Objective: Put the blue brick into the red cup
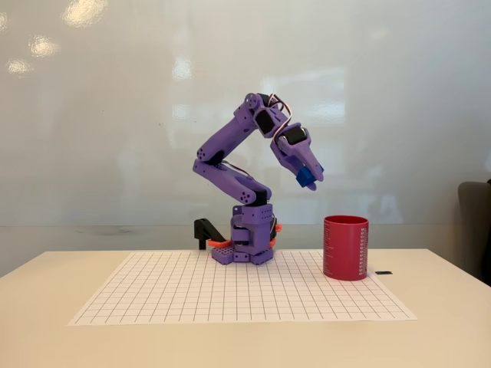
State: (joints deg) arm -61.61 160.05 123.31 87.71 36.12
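While tool (309, 179) grips blue brick (306, 178) aloft, red cup (346, 247) well below-right, at grid mat (192, 295) edge.

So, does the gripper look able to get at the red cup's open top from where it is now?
Probably yes: the gripper, holding the blue brick, hangs above and left of the red cup, with open air between.

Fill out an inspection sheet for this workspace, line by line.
Surface: pale table under a white gridded paper mat.
Job's things: small dark-blue plastic brick held aloft in the tool; tall crimson cylindrical cup upright on the mat's right side, to the right of and below the brick.
Clutter: small black flat object right of the cup.
Grippers: purple tool shut on the brick.
Cables: wires at the arm's upper joint.
Surroundings: glossy white wall.
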